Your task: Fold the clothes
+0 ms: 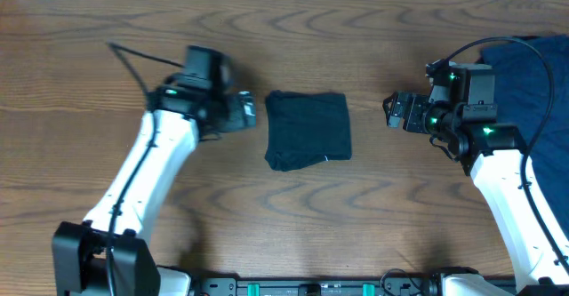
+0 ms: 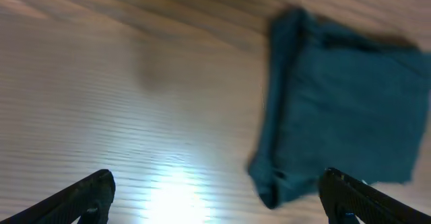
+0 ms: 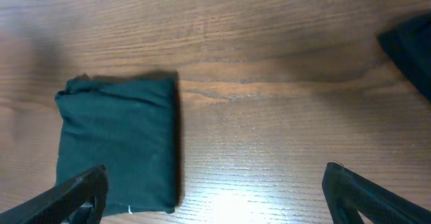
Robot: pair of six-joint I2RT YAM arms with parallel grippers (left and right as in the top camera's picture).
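Folded T-shirt (image 1: pixel 308 130) lies mid wooden worktop (image 1: pixel 356 216); clothes heap (image 1: pixel 533 74) at two o'clock; left tool (image 1: pixel 246 112) and right tool (image 1: pixel 393 111) gape empty.

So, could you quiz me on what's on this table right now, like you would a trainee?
1. True or false: the left arm's fingers hold the folded T-shirt.
2. What lies at the right edge of the table? A) a mug B) a heap of dark blue clothes C) a box
3. Fill in: the right arm's fingers stand ___.
Key: 1 false; 2 B; 3 open.
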